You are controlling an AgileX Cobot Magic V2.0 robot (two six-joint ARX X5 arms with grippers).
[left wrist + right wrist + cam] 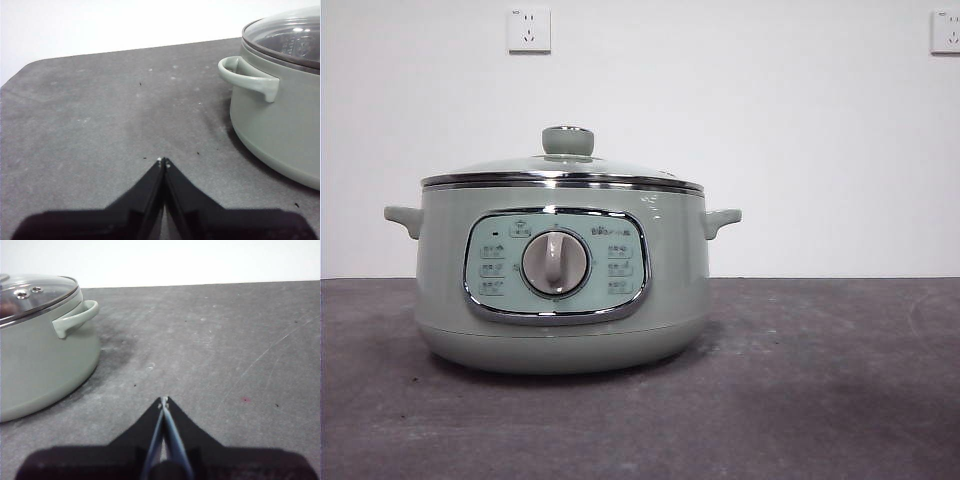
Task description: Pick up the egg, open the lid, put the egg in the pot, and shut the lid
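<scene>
White wall with two sockets (528,29) backs a dark grey table (820,380) in the front view. On it stands the pot (560,280), sage-green, its chrome-framed panel and grey dial (556,263) facing the camera, a small handle on each side. The lid (560,172) sits closed on the pot's rim, its green knob (568,140) upright on top. No arm shows in this view, and the egg is not visible in any view

From the left wrist view, the left gripper (164,161) hangs low over bare table, pointing along the surface, its two black jaws pressed together at the tips with nothing between them. The pot stands off to one side, one handle (248,80) turned toward the gripper, clearly apart from it; the glass lid rests on top

From the right wrist view, the right gripper (163,400) holds the same low, level pose over the table, jaws together and empty. The pot's other handle (76,318) faces it, well apart, with two small vent holes (27,292) showing in the lid's glass
</scene>
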